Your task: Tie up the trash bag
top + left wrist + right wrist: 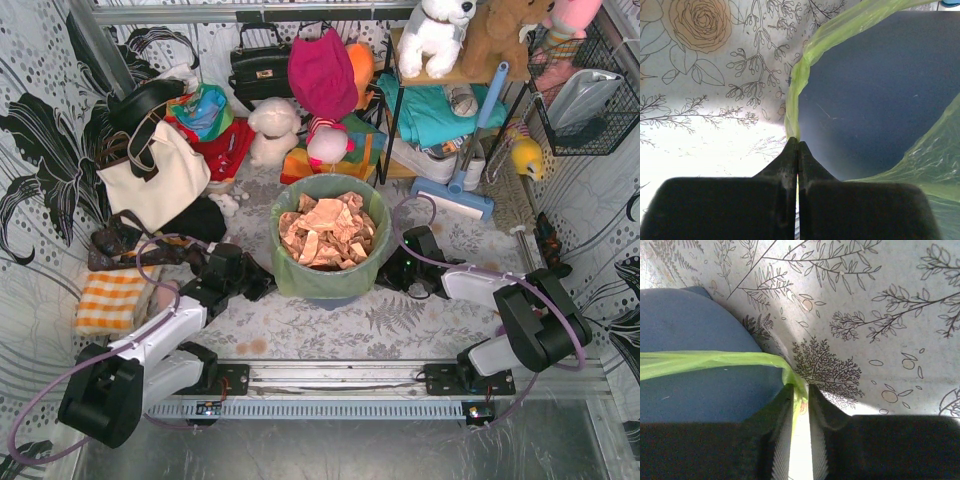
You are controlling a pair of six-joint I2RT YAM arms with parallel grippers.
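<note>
The trash bag is thin light-green film lining a blue-grey round bin, its top folded down over the bin's outside. Orange-tan paper fills it. My left gripper is at the bin's left side. In the left wrist view its jaws are shut on a bunched edge of the bag. My right gripper is at the bin's right side. In the right wrist view a stretched strip of bag runs between its fingers, which stand a narrow gap apart.
Behind the bin lie plush toys, a white tote bag, a black handbag and a blue floor squeegee. An orange checked cloth is at the left. A shelf and a wire basket stand back right.
</note>
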